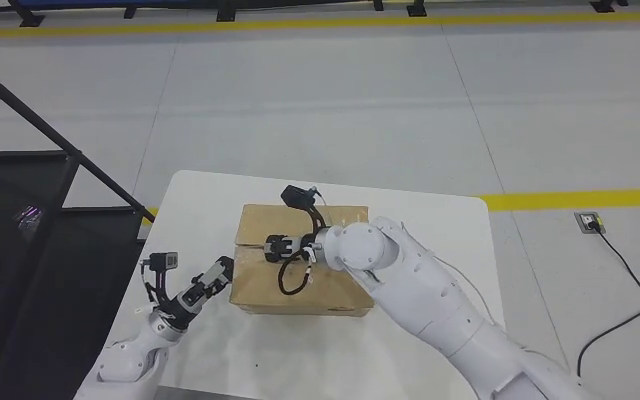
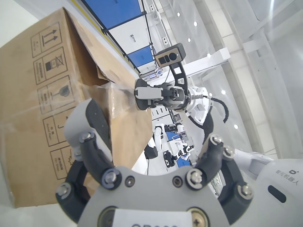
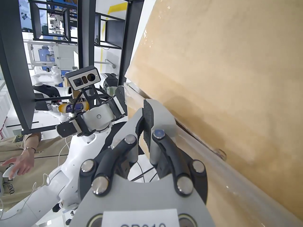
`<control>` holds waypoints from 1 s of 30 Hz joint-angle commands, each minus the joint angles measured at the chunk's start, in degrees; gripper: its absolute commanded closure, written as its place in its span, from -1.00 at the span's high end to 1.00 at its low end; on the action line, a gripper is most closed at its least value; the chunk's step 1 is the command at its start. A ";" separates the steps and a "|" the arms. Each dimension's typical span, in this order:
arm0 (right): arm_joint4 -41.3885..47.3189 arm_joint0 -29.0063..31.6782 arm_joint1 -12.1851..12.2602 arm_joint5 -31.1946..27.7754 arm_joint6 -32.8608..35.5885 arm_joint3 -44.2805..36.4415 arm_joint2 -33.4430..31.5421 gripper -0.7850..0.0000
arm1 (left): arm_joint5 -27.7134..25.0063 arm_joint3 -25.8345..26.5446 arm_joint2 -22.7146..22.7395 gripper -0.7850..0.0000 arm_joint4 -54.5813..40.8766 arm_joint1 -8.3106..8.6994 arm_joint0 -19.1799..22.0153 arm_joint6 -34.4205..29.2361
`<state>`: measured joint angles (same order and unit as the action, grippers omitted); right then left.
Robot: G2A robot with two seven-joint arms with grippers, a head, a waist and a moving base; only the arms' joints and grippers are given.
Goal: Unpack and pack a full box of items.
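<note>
A brown cardboard box [image 1: 300,285] with taped flaps stands shut in the middle of the white table [image 1: 430,230]. My right gripper [image 1: 272,246] rests on the box's top near its left end. There its fingers [image 3: 161,119] are shut, with the tips at the taped flap seam. The left wrist view shows that gripper [image 2: 138,95] at the torn flap edge of the box [image 2: 47,95]. My left gripper [image 1: 225,268] is open at the box's left side. One of its fingers [image 2: 94,116] lies against the printed side, and the box's edge sits between the jaws.
A black metal rack [image 1: 40,200] stands just left of the table. Bare table lies to the right of the box and along the front edge. The floor beyond has a yellow line [image 1: 560,200].
</note>
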<state>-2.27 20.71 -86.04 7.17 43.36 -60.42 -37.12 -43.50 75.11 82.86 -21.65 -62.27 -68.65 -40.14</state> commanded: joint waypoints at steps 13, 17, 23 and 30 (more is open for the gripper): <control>0.42 -3.51 -3.03 4.45 0.57 7.41 0.72 -1.00 | -0.12 -0.19 0.93 1.00 -1.27 0.19 -0.58 -0.27; -0.46 -2.76 -2.25 4.94 2.64 5.78 -0.99 -1.00 | 0.07 -0.31 0.94 1.00 -1.65 0.20 -0.37 -0.49; -3.91 -0.14 -0.30 7.05 4.13 0.62 -4.31 -1.00 | 0.11 -0.55 0.78 1.00 -1.86 0.18 0.03 -0.62; -9.49 4.02 2.43 12.28 6.74 -6.14 -8.79 -1.00 | 0.36 -0.81 0.82 1.00 -2.55 0.20 0.55 -1.16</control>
<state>-10.99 24.10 -84.05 18.80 49.18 -65.62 -45.17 -43.17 74.33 83.64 -24.13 -62.08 -68.18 -41.22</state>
